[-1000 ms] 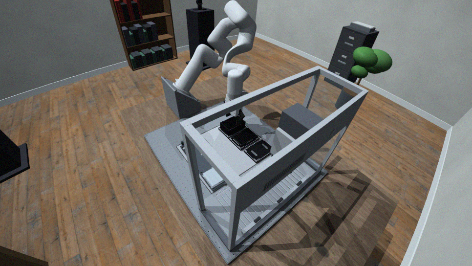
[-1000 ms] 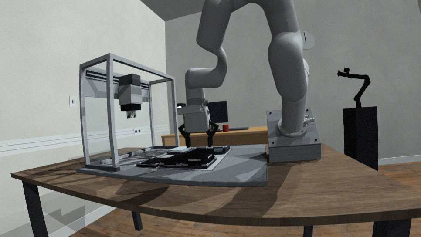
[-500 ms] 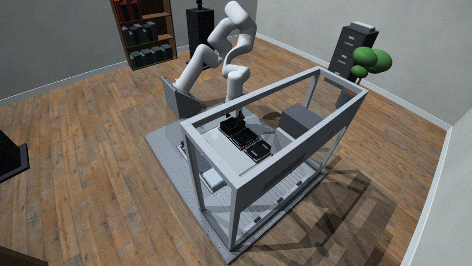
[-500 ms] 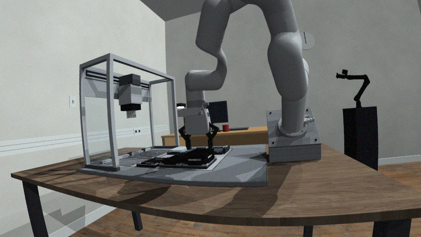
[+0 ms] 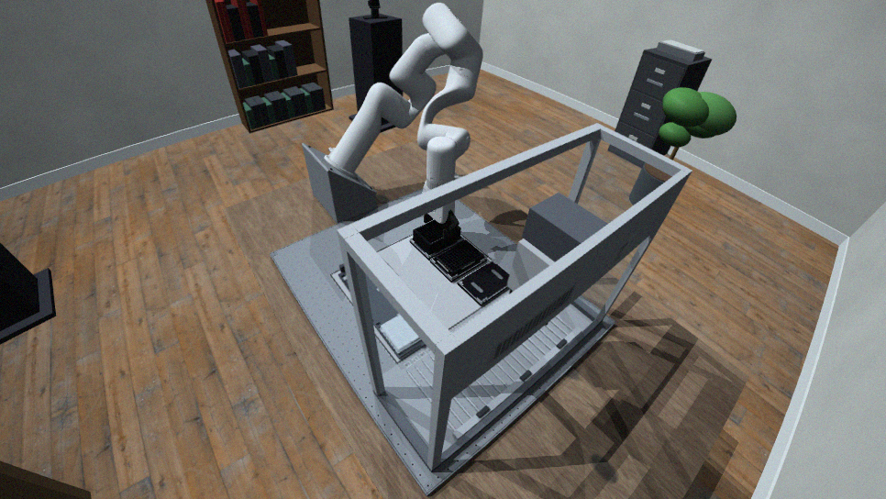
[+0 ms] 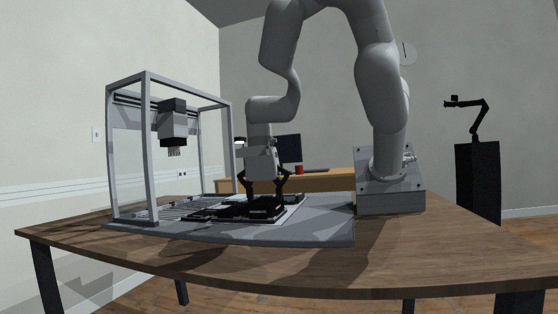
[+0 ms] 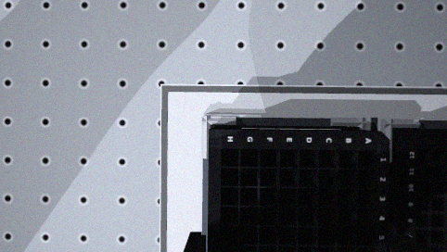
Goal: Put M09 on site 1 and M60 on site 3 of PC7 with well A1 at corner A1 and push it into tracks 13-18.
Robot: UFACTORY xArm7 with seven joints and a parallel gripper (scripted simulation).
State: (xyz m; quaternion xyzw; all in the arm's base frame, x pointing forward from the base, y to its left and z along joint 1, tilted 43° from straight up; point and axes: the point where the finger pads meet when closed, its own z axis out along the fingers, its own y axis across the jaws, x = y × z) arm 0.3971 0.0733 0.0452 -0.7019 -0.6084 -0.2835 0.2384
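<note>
Three dark plates sit in a row of nests on a white pad. M09 (image 5: 436, 237), the tall deep-well block, is nearest the arm's base, then M06 (image 5: 459, 258), then M60 (image 5: 484, 282). My gripper (image 6: 264, 193) is open, with a finger on each side of M09 (image 6: 265, 208) and its tips down by the block's upper edge; I cannot tell if they touch. In the wrist view M09 (image 7: 297, 190) fills the lower right, with its A1 corner at the top right, and M06 (image 7: 417, 185) is beside it. The pale carrier PC7 (image 5: 400, 334) lies outside the frame, partly hidden.
The grey instrument frame (image 5: 495, 248) spans the deck, with a pipetting head (image 6: 171, 124) hanging inside. The loading rails (image 5: 508, 365) lie at the far side. The arm's base block (image 6: 388, 187) stands to the right of the perforated plate (image 7: 83, 120).
</note>
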